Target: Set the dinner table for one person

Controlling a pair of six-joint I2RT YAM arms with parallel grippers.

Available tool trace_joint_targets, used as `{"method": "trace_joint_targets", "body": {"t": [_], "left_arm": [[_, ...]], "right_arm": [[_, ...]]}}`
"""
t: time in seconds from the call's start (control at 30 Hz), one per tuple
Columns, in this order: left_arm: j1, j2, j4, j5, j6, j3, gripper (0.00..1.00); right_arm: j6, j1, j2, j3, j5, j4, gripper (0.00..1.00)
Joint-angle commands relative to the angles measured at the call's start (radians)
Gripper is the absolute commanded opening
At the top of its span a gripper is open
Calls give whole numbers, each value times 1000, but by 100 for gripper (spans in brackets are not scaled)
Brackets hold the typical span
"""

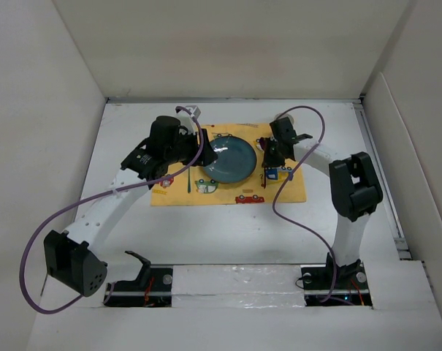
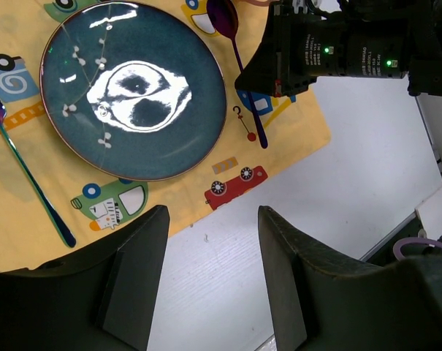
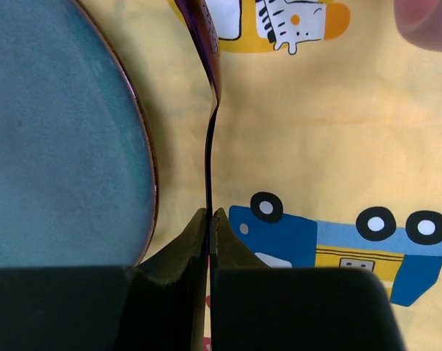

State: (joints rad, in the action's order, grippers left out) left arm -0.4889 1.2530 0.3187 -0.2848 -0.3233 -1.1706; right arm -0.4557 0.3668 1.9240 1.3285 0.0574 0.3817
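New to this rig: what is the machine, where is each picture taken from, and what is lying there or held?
Two robot arms are bolted at the near edge of a white table, each ending in a two-finger gripper. The wide picture looks down from above and behind them; the other two come from cameras on the wrists, so the dark shapes at the bottom are each arm's own fingers. On the table lies a yellow cloth printed with vehicles, carrying a dark blue plate with a fork beside it. The right gripper is shut on the handle of a purple spoon on the plate's other side. The left gripper is open and holds nothing.
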Motion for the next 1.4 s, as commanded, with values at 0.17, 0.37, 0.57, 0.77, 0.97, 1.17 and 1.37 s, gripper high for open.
{"method": "trace_joint_targets", "body": {"t": [0.17, 0.37, 0.57, 0.77, 0.97, 1.17, 1.37], "left_arm": [[-2, -10, -32, -10, -14, 9, 48], [-2, -15, -41, -13, -29, 19, 48], [-2, -23, -41, -10, -39, 28, 48], [-2, -33, -44, -7, -46, 46, 48], [-2, -44, -37, 16, -49, 39, 48], [-2, -50, -1, 108, -62, -50, 50], [-2, -92, 33, 265, -68, -233, 51]], "right_arm": [[34, -3, 26, 38, 8, -23, 0], [34, -3, 30, 28, -2, -18, 10], [29, -3, 32, 24, -13, -24, 14], [19, -3, 24, 23, -24, -18, 20], [-1, -3, -19, 1, -47, -6, 21], [-28, 18, -169, 3, -51, 98, 44], [-57, 38, -451, 83, -51, 236, 74]]}}
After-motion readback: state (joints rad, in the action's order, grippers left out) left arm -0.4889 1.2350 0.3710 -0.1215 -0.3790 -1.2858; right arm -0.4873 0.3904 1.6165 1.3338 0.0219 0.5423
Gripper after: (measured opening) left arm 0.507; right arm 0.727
